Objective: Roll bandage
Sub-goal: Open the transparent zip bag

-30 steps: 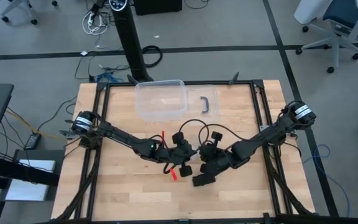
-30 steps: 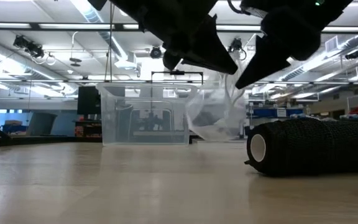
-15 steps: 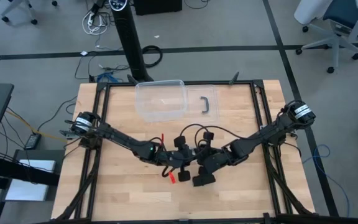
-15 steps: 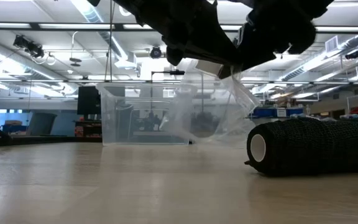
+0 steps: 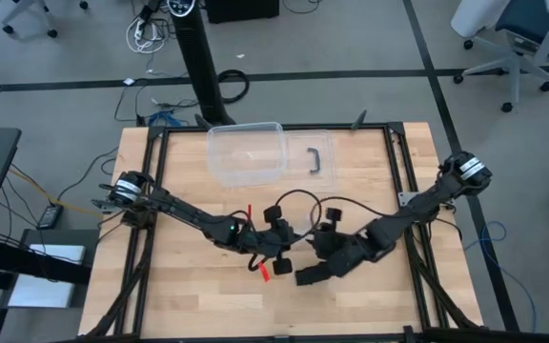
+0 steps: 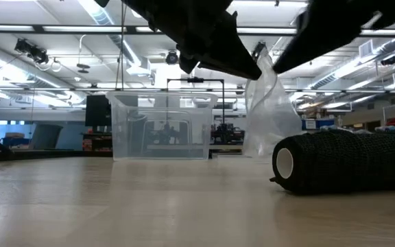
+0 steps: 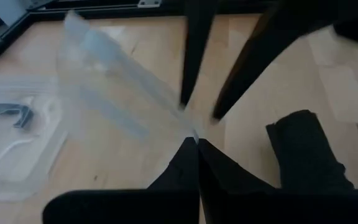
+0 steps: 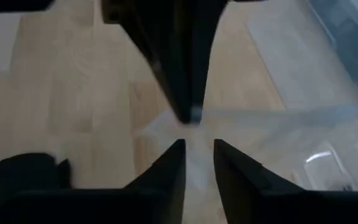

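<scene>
bandage [image 6: 345, 161] rolled, outside clear box [image 6: 160, 127]

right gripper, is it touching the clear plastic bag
Apart. The right wrist view shows the right gripper open, a gap to the plastic bag, whose edge is pinched by the shut left gripper.

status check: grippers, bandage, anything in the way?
Left gripper shut on crinkly clear plastic bag, held above table. Right gripper open, facing it. Rolled matte black fabric bandage lies on wooden table, untouched. Nothing blocks it.
</scene>
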Action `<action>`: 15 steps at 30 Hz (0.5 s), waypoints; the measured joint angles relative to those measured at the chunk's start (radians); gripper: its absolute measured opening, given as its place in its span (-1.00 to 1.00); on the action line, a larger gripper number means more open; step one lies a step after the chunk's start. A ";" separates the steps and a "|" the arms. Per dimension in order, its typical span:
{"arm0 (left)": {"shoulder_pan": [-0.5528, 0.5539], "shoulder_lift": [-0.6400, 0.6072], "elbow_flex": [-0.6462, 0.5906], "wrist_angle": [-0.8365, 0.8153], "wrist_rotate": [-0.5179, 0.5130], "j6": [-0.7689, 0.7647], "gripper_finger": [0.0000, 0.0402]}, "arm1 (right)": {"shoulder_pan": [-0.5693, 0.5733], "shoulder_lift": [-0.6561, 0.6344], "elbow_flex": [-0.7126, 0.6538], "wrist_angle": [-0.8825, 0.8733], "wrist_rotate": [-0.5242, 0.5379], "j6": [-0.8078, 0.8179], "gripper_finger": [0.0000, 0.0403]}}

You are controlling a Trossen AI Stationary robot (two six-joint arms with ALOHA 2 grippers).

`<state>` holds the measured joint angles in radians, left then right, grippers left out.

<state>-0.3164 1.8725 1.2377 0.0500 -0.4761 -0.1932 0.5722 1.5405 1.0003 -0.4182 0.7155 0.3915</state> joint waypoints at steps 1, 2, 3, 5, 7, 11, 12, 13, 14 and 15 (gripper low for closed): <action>0.000 0.000 0.000 0.004 0.000 0.000 -1.00 | 0.021 -0.010 0.000 -0.037 0.024 0.042 -0.54; 0.000 0.000 0.000 0.011 -0.001 -0.001 -1.00 | 0.044 -0.016 0.000 -0.074 0.052 0.091 -0.50; 0.000 0.000 0.000 0.018 -0.001 -0.001 -1.00 | 0.071 -0.021 -0.001 -0.113 0.083 0.143 -0.47; 0.002 0.000 0.000 0.037 0.000 0.001 -1.00 | 0.127 -0.024 -0.026 -0.143 0.157 0.245 -0.40; 0.006 0.000 0.000 0.069 0.002 0.002 -1.00 | 0.182 -0.020 -0.065 -0.128 0.246 0.343 -0.35; 0.027 0.000 0.000 0.180 0.002 0.007 -1.00 | 0.275 0.024 -0.132 0.034 0.398 0.418 -0.30; 0.033 0.000 0.000 0.212 0.002 0.007 -1.00 | 0.291 0.042 -0.139 0.095 0.427 0.398 -0.30; 0.038 0.000 0.000 0.245 0.004 0.007 -1.00 | 0.305 0.057 -0.142 0.150 0.457 0.367 -0.30; 0.043 0.000 0.000 0.276 0.005 0.008 -1.00 | 0.314 0.072 -0.143 0.201 0.488 0.324 -0.30; 0.049 -0.001 0.000 0.304 0.009 0.009 -1.00 | 0.320 0.087 -0.142 0.255 0.516 0.274 -0.30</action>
<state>-0.2671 1.8717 1.2377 0.3545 -0.4671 -0.1844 0.8919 1.6273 0.8581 -0.1629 1.2318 0.6658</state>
